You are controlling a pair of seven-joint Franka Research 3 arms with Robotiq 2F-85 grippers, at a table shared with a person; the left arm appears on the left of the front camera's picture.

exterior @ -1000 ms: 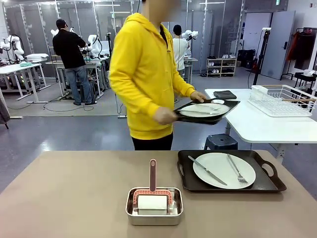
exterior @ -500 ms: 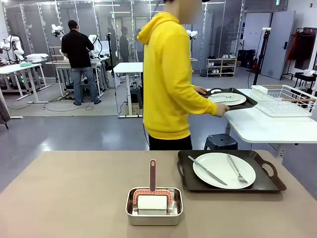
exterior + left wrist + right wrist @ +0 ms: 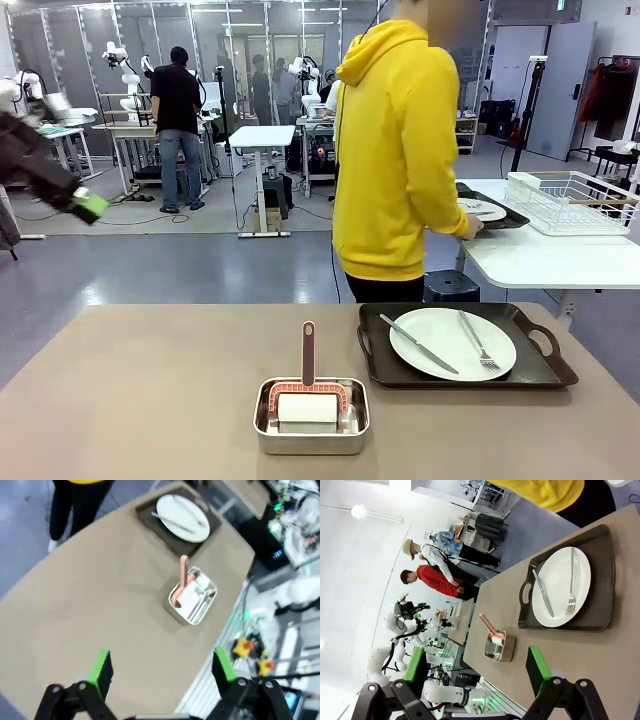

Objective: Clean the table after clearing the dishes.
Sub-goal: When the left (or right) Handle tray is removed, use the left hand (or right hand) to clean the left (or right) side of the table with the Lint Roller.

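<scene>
Steel pan: it is sitting at the near middle of the tabletop, holding a white block inside a salmon scrubber frame whose handle is standing upright.
Near tray: this dark tray is lying just right of the pan and a little farther from me. It is carrying one white plate, with a knife on the plate's left part and a fork on its right.
Far tray: a person in a yellow hoodie is holding it at the white table, well beyond the pan, with a second plate on it.
Left pincer: I am holding it spread wide and empty, high above the tabletop, left of the pan.
Right pincer: I am holding it spread wide too, gripping nothing, apart from the pan and the near tray.
Open room: bare tabletop is running from the pan to the left edge, and a narrow bare strip is separating the pan from the near tray.
Edges: the pan is sitting close to my side, and the near tray's right handle is nearing the right edge.
Hard to see: the person's body is covering part of the far tray, so I cannot make out its cutlery. My left pincer is blurring in the front view.
</scene>
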